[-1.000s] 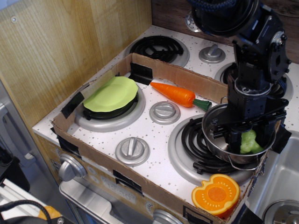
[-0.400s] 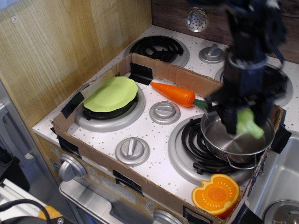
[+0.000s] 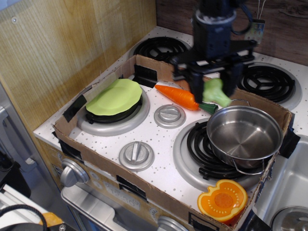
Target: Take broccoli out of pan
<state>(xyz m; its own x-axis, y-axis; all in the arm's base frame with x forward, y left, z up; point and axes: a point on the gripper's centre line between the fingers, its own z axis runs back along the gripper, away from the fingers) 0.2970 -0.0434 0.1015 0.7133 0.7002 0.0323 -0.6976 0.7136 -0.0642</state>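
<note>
Overhead, single view: gripper (image 3: 215, 86) closed on the broccoli (image 3: 216, 92), held in the air above the far-left rim of the pan (image 3: 244, 135), clear of it. Pan sits on the near right burner (image 3: 192, 159). Carrot (image 3: 182, 96) lies left of the gripper; lime plate (image 3: 114, 96) far left; orange pumpkin slice (image 3: 222, 199) near the pan.

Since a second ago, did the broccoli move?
Yes. The gripper holds the broccoli up in the air now, out of the pan and to its upper left, near the carrot.
</note>
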